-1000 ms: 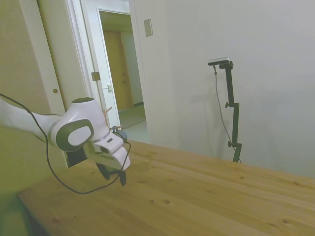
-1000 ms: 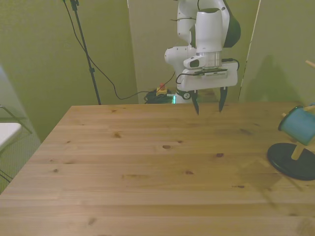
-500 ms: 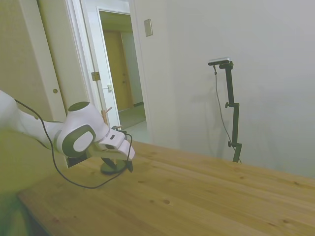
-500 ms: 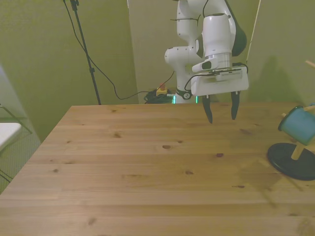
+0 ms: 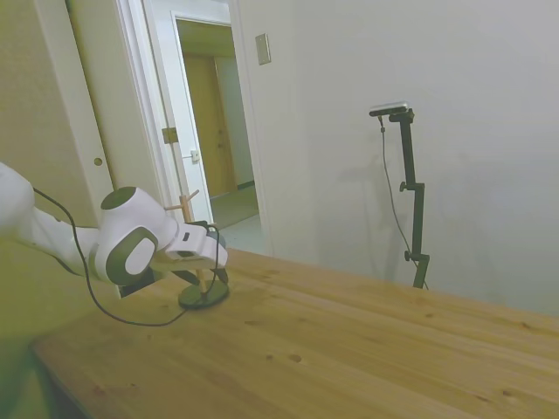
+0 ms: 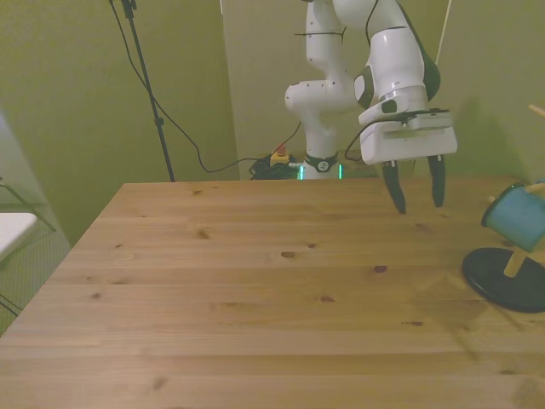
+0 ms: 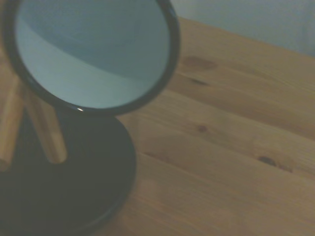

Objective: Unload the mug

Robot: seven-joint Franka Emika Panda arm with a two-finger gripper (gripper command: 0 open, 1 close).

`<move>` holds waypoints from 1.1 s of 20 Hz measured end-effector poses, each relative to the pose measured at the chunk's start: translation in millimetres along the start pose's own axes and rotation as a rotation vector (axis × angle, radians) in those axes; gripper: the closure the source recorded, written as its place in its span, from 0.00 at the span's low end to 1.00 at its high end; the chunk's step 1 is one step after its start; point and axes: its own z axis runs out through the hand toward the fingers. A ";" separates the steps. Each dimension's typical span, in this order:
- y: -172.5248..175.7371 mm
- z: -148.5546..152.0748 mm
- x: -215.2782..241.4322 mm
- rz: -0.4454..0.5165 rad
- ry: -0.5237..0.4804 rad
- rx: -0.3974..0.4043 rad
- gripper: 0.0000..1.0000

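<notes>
One mug (image 6: pixel 516 216) is all we count on the table (image 6: pixel 255 298), and it hangs tilted on the wooden peg stand (image 6: pixel 513 260) at the front view's right edge, above the stand's dark round base (image 6: pixel 502 280). Its teal-grey wall faces the front camera, and its mouth is turned away from that camera. In the wrist view we see that mouth (image 7: pixel 88 49) close up: a dark rim around a whitish inside, slightly out of focus, with two wooden pegs (image 7: pixel 47 130) below it running down toward the dark base (image 7: pixel 74 182).

In the side view the mug itself is hidden behind the arm; we make out only the base (image 5: pixel 203 297), the post above it and one peg tip (image 5: pixel 191 196) near the table's end by the doorway.

The gripper (image 6: pixel 418 192) hangs above the table's far edge, near the mug toward the front view's left but apart from it. Its two dark fingers (image 6: pixel 396 189) point down, with a clear gap between them and nothing in that gap. We note no contact between fingers and mug, stand or table.

Bare wood planks with scattered knots fill the front view's left and middle.
</notes>
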 end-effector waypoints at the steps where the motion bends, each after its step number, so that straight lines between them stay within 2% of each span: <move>1: -5.5 -2.9 -0.5 -0.012 0.004 0.009 0.00; 9: -49.9 -30.8 18.2 -0.061 0.066 0.076 0.00; 22: -78.6 1.6 64.8 -0.055 0.026 0.029 0.00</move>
